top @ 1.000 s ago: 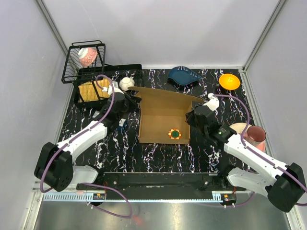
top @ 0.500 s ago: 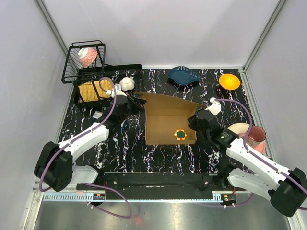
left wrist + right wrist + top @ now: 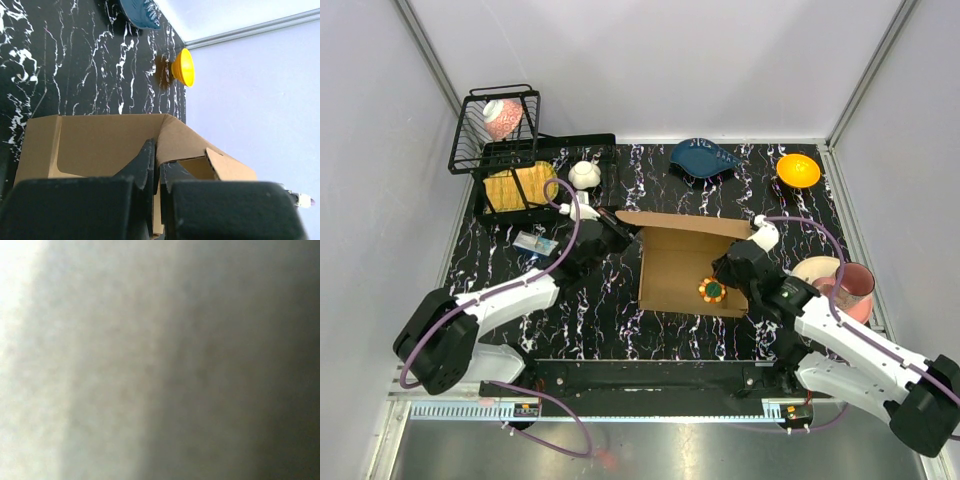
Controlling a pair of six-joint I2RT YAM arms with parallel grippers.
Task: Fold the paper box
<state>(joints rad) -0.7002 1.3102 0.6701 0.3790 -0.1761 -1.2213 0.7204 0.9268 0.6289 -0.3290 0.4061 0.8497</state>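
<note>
Standing open at the middle of the black marbled desk (image 3: 590,300), the brown corrugated cardboard paper box (image 3: 680,270) lies between the arms: left pincer (image 3: 156,152) clamped shut on its far-left corner, right pincer (image 3: 725,270) closed against its right wall, hold unclear.

Black wire basket (image 3: 503,91) (far left corner), blue dish (image 3: 705,158), orange bowl (image 3: 798,170), pink cup (image 3: 853,285)

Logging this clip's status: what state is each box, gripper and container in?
paper box: partly folded, walls up, top open.
left gripper: shut on the paper box's left wall.
right gripper: shut, at the paper box's right wall.
wire basket: upright, holding items.
pink cup: upright.
</note>
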